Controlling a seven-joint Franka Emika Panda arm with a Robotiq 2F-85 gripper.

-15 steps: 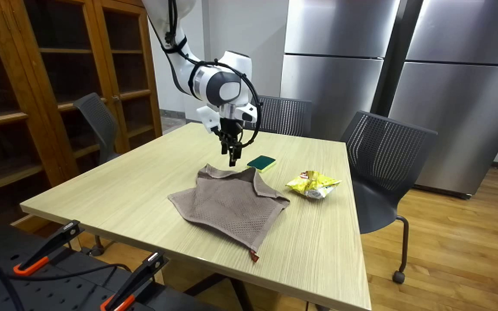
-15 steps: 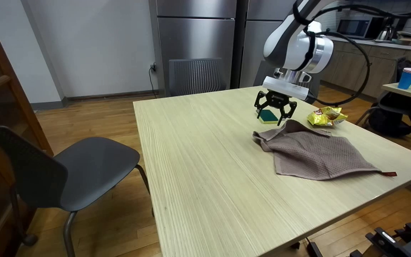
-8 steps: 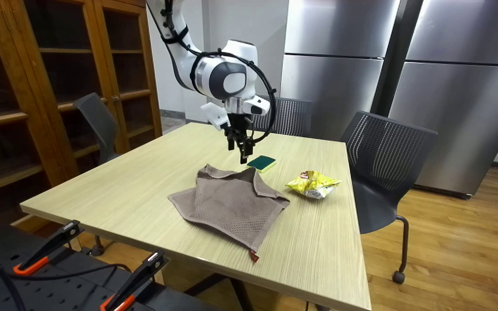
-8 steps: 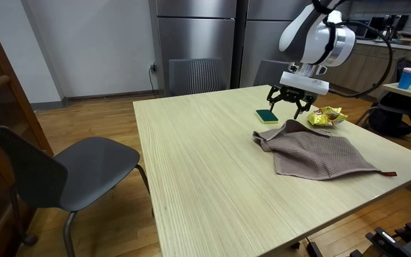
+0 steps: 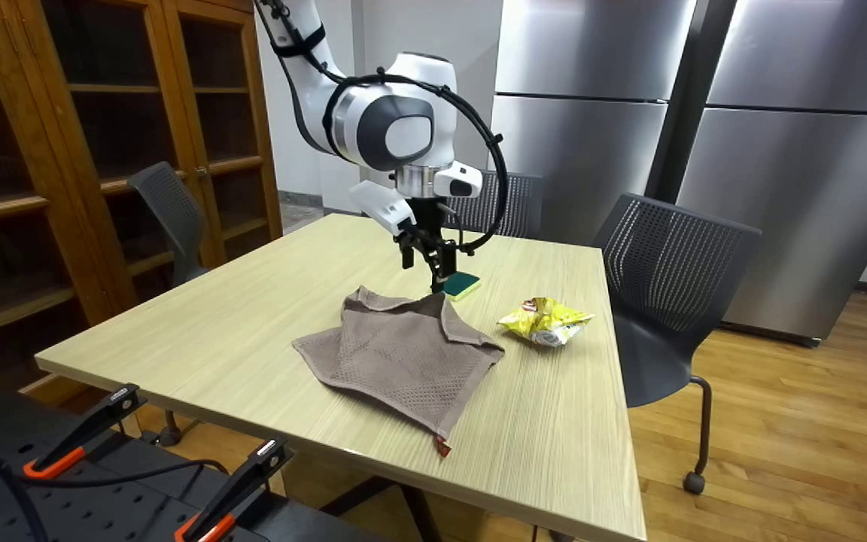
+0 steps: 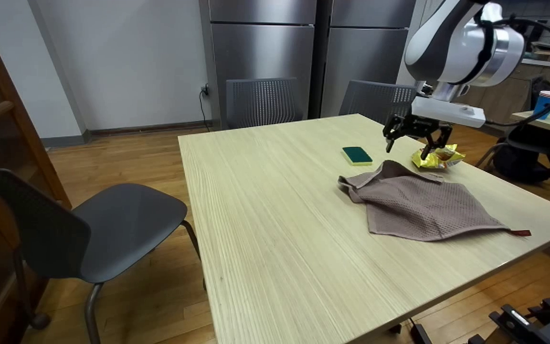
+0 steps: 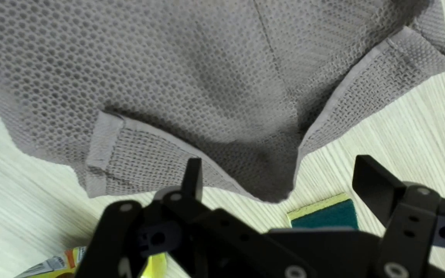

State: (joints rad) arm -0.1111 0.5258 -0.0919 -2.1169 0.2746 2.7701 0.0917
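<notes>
One splayed pincer (image 7: 278,170) shifted toward one packet (image 5: 546,322), near one cloth (image 5: 407,365) and one sponge (image 6: 357,155).

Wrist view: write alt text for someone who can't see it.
A rumpled grey cloth lies on a pale wooden table, with an open, empty black gripper in the foreground. A green-and-yellow sponge and a yellow packet, both partly hidden, show near the bottom edge.

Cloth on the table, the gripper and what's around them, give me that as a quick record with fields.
Cloth: brownish, rumpled on the table, red tag at one corner
Gripper: open, holding nothing, near the cloth's folded edge
Sponge: green side up, yellow below, beside the cloth, not touching
Packet: yellow, crumpled, apart from the cloth
Chairs: dark, perforated backs, around the table
</notes>
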